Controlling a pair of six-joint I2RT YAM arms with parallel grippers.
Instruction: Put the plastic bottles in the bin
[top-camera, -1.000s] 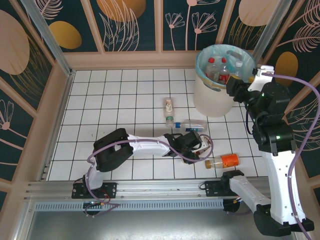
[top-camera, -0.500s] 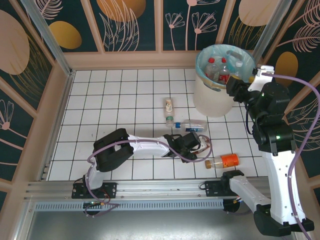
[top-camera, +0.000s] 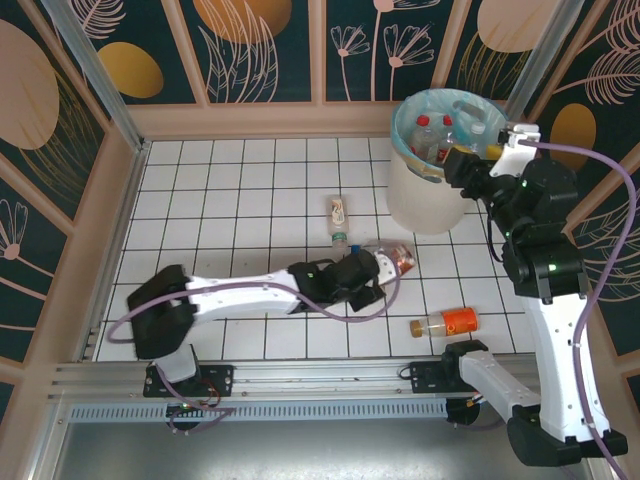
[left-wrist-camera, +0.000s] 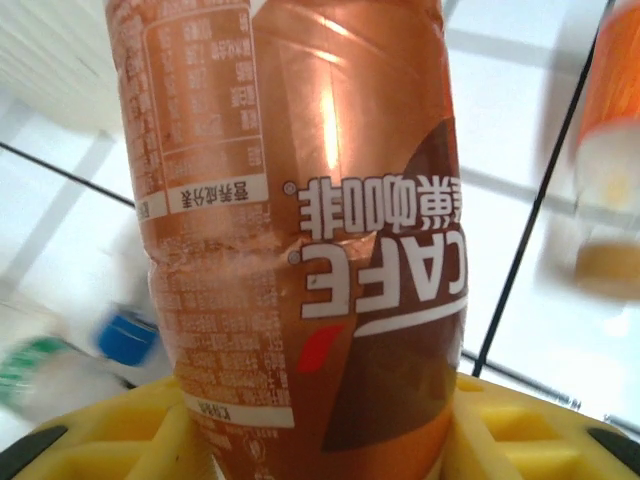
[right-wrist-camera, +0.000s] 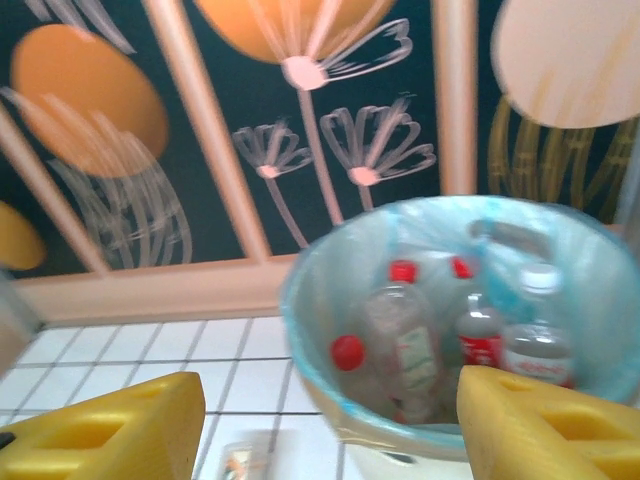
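**A:** How far along is the job?

**B:** Well under way, not finished. The bin (top-camera: 420, 200) stands at one o'clock on the table and holds several bottles (right-wrist-camera: 400, 335), red and white caps showing inside the blue-green liner.

**A:** What is the left arm doing?

**B:** The left gripper (top-camera: 385, 268) is near the middle of the table. Its yellow fingers (left-wrist-camera: 520, 430) are clamped on the lower end of a brown bottle (left-wrist-camera: 330, 250). That bottle is clear of the tiles (top-camera: 230, 200). The bin lies at one o'clock from it, well apart, and the lift looks to be the step in hand.

**A:** And the right one?

**B:** The right gripper (right-wrist-camera: 330, 410) hangs just beside the bin's rim, on its four o'clock side. Its fingers are spread wide with nothing between them.

**A:** What is left on the table?

**B:** An orange bottle (top-camera: 452, 322) lies at five o'clock from the brown one. A pink-label bottle (top-camera: 341, 213) lies at eleven o'clock from the left gripper. The left wrist view also shows a blurred blue cap (left-wrist-camera: 125, 335) on the tiles, probably a third bottle. So at least three more trips seem needed after this one.
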